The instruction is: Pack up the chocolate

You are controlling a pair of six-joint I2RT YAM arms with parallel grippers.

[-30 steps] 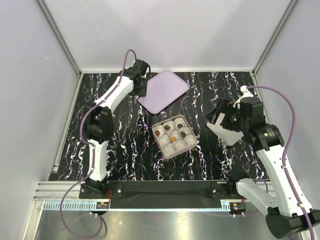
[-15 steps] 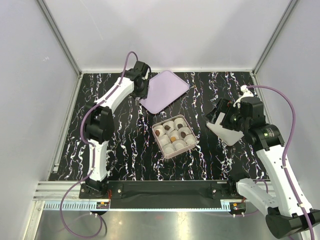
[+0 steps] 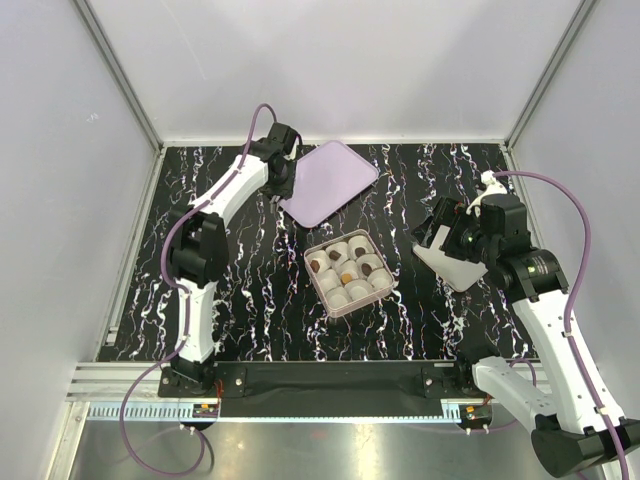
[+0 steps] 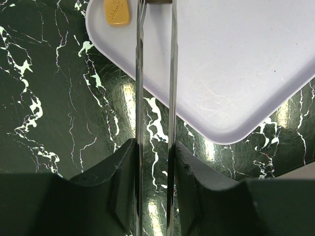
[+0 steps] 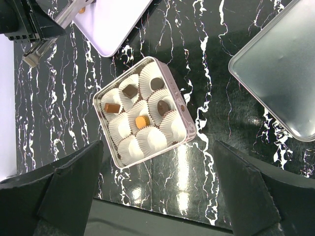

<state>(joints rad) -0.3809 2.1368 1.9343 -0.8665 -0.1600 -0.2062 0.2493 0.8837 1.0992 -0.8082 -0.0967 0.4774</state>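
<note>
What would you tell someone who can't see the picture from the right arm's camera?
A square tin on a black marbled table holds nine white paper cups; five contain chocolate and four are empty. A pale tray lies beyond it, a metal lid to the right, and the right gripper's open dark fingers frame the bottom.

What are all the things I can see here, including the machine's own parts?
Table: one, black with white veins, under everything.
Tin box: one, silvery, mid-table.
Paper cups: nine, white, in the box; four empty.
Chocolates in the box: five (three dark, one light brown, one orange), one per cup.
Tray: one, pale lilac, far side.
Candy: one, yellow-orange, on the tray.
Lid: one, silvery, beside the box.
Left arm: white and black; jaws narrowly apart, closing on a brown chocolate, over the tray's edge.
Right arm: same colours; jaws wide open, empty.
</note>
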